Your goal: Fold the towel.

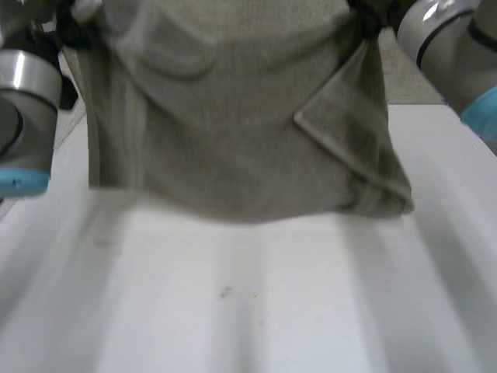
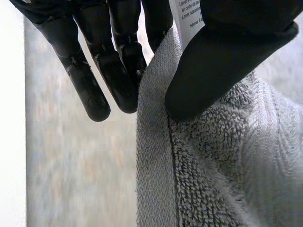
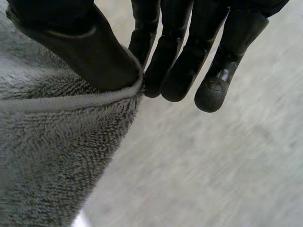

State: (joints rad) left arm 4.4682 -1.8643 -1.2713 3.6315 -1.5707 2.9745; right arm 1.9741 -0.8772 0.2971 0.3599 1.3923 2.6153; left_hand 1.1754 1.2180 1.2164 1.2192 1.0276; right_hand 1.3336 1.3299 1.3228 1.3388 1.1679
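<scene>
Fingers (image 2: 113, 75) and thumb of the left hand (image 2: 222, 61) pinch one top corner of the grey towel (image 1: 233, 116), the right hand (image 3: 85, 52) pinches the other, and the towel hangs spread over the white desk (image 1: 272, 295).

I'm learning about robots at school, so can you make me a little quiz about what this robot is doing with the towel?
1. True or false: the towel lies spread flat on the table.
2. What does the left hand pinch? A) the towel B) a cup C) nothing
3. Fill in: the right hand pinches the towel's edge between its thumb and its ____.
Key: 1 false, both hands hold it up. 2 A. 3 fingers.
</scene>
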